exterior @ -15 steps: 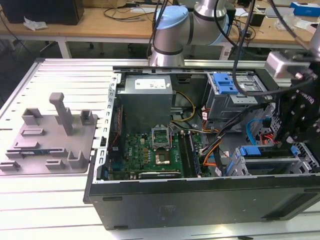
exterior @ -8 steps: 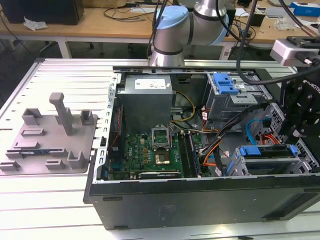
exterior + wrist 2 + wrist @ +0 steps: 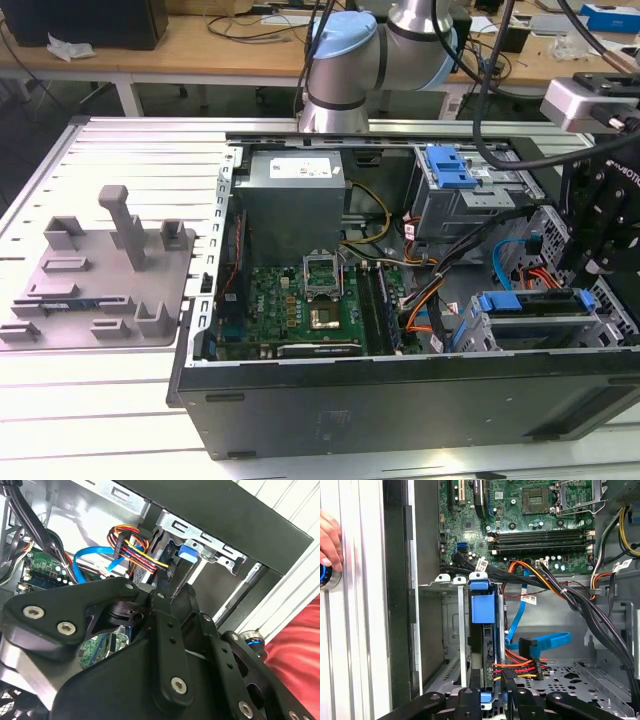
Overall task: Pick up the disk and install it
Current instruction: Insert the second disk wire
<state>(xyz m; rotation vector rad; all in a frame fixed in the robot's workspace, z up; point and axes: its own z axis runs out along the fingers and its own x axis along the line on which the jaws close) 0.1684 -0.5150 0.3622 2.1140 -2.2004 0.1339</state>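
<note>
1 disk (image 3: 483, 611) seated in 1 drive cage (image 3: 451, 630).

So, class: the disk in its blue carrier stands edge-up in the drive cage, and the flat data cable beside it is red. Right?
Not quite: the flat data cable beside the disk is blue, as the first wrist view shows. The disk does stand edge-up in the drive cage in its blue carrier.

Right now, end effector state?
End effector: part open; it is right at the blue-framed silver disk.
Person's hand: resting on a blue-ringed metal knob.
</note>
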